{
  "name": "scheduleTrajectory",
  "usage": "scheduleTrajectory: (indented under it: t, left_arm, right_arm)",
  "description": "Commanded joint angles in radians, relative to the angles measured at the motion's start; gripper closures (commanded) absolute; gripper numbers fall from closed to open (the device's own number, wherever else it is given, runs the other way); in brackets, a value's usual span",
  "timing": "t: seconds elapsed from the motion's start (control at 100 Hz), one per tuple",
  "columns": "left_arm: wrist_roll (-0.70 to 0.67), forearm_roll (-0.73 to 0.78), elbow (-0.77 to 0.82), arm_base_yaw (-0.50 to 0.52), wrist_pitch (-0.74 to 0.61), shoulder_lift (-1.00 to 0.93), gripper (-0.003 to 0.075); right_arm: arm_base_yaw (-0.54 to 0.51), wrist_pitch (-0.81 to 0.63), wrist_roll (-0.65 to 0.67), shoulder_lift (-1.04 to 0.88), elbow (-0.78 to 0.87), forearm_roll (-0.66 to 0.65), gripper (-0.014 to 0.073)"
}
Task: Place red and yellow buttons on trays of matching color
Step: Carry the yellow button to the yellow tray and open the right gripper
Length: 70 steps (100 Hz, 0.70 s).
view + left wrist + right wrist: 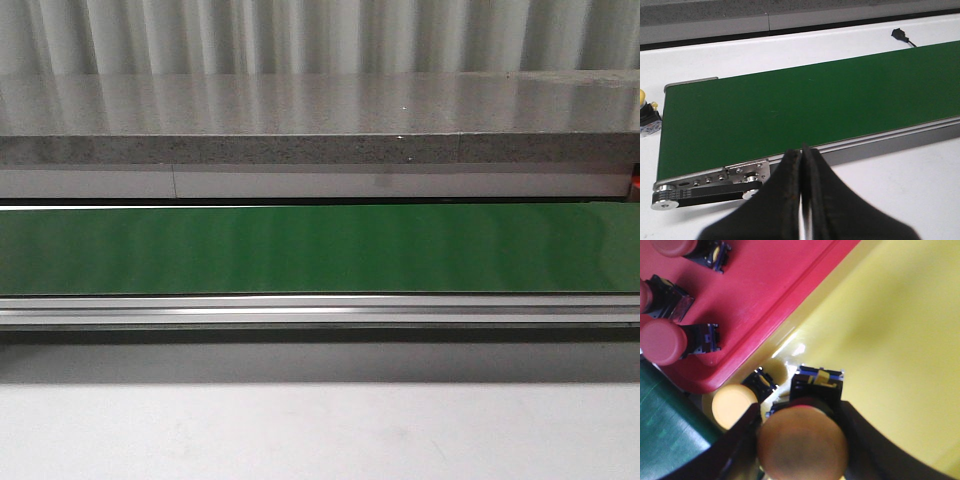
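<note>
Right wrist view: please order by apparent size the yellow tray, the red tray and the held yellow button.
1. Yellow tray, which fills most of the picture.
2. Red tray, cut off by the picture's edge.
3. Held yellow button in the right gripper; it sits nearest the camera, so it looks bigger than it is.

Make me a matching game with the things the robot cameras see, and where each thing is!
Things:
1. yellow push button with black base
2. red mushroom-head button
3. black cable plug
4. left end effector

Places or states:
A. on the white table beyond the green conveyor belt
B. shut, holding nothing
C. lying on the red plastic tray
D. held in the right end effector

Pairs: 1-D, 2-C, 3-A, 4-B
</note>
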Motion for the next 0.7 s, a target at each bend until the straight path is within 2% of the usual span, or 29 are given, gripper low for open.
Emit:
scheduleTrajectory:
  t: [0.0, 0.32, 0.58, 0.64, 0.69]
  left_arm:
    - [0.002, -0.024, -0.024, -0.008, -0.065, 0.004, 0.074]
    - [0.002, -0.024, -0.024, -0.008, -0.067, 0.004, 0.074]
    - [0.002, -0.024, -0.024, -0.008, -0.067, 0.004, 0.074]
    - [0.002, -0.024, -0.024, -0.008, -0.067, 0.004, 0.074]
    - [0.002, -0.024, -0.024, -0.008, -0.067, 0.004, 0.074]
  right_arm:
    - [-0.005, -0.071, 0.002, -0.015, -0.003, 0.026, 0.0399]
    - [-0.001, -0.183, 0.002, 0.11, 0.012, 0.107, 0.0399]
    - [0.006, -0.217, 0.002, 0.173, 0.012, 0.14, 0.0399]
    - [0.009, -0.206, 0.002, 0.188, 0.012, 0.144, 0.0387]
    - [0.014, -0.198, 0.002, 0.195, 0.012, 0.144, 0.0337]
